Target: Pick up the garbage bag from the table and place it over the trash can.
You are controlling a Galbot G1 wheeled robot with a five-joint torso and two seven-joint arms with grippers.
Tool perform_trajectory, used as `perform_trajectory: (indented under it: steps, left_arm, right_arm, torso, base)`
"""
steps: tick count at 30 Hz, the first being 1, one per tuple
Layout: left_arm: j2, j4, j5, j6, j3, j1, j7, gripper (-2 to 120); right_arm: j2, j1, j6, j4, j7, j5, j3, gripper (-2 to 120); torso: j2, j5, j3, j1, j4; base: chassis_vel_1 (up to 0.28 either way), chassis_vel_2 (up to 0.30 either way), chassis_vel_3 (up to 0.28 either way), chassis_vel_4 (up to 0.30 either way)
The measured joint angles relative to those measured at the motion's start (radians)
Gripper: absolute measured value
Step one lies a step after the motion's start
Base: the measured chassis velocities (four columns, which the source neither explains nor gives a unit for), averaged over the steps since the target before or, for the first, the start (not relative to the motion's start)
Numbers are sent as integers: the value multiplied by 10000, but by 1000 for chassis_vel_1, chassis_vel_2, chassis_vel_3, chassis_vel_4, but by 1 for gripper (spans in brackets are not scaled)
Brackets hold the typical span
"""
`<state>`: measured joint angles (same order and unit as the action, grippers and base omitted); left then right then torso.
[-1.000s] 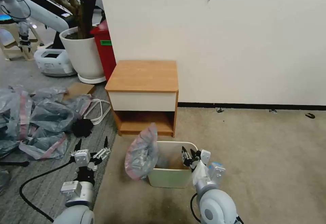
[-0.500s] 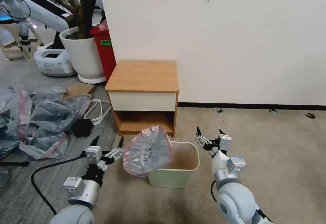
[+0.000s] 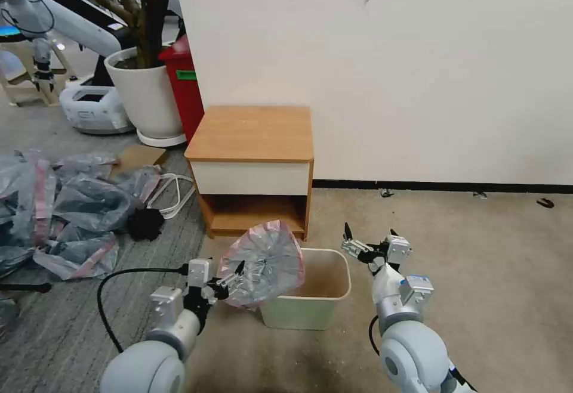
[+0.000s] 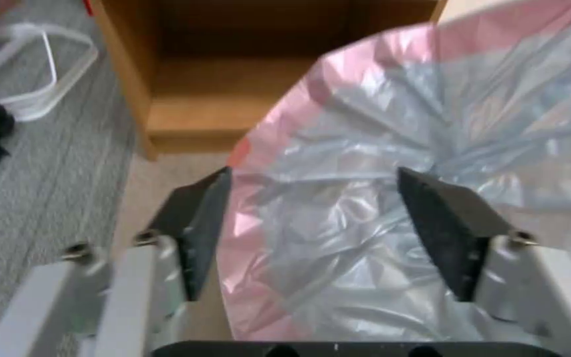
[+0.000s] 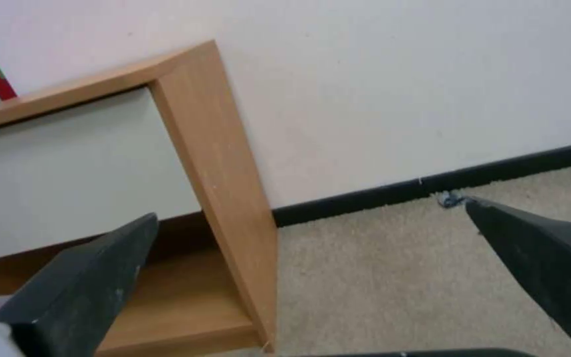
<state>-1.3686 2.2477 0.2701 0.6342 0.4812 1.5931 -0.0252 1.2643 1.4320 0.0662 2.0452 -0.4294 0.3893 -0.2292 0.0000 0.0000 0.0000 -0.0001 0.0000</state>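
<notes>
The garbage bag, translucent grey with a pink band, bulges over the left rim of the cream trash can and stands up from it. The can's right half is uncovered. My left gripper is open at the bag's lower left. In the left wrist view the bag spreads between and beyond the fingers of this gripper. My right gripper is open and holds nothing. It hovers just right of the can's far right corner and faces the table. The right wrist view shows this gripper and the table's side.
A heap of similar grey-and-pink bags covers the floor at the left, with a white cable and a black clump. A white plant pot and a red bin stand behind. Beige carpet is free at the right.
The bag still bulges over the can's left rim, but has spread wider. My right gripper left the can, moving up and right. My left gripper swung right to the bag.
</notes>
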Motion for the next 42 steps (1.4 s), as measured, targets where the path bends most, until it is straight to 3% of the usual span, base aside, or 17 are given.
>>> perform_trajectory:
  steps: [4, 12, 42]
  left_arm:
    - [45, -356, 115, 675, -319, -468, -524, 57]
    - [104, -844, 535, 1069, -761, -1123, -935, 57]
    - [264, -1740, 1227, 1028, -1875, -1870, -2182, 58]
  right_arm:
    - [76, 9, -70, -131, -7, -70, -1, 104]
    - [188, 33, -163, -282, -23, -190, -48, 100]
    - [358, 210, -389, -452, -43, -235, -276, 99]
  torso:
    - [0, 0, 0, 0, 0]
    - [0, 0, 0, 0, 0]
    - [0, 0, -1, 1, 0]
  base:
    - [0, 0, 0, 0]
    - [0, 0, 0, 0]
    - [0, 0, 0, 0]
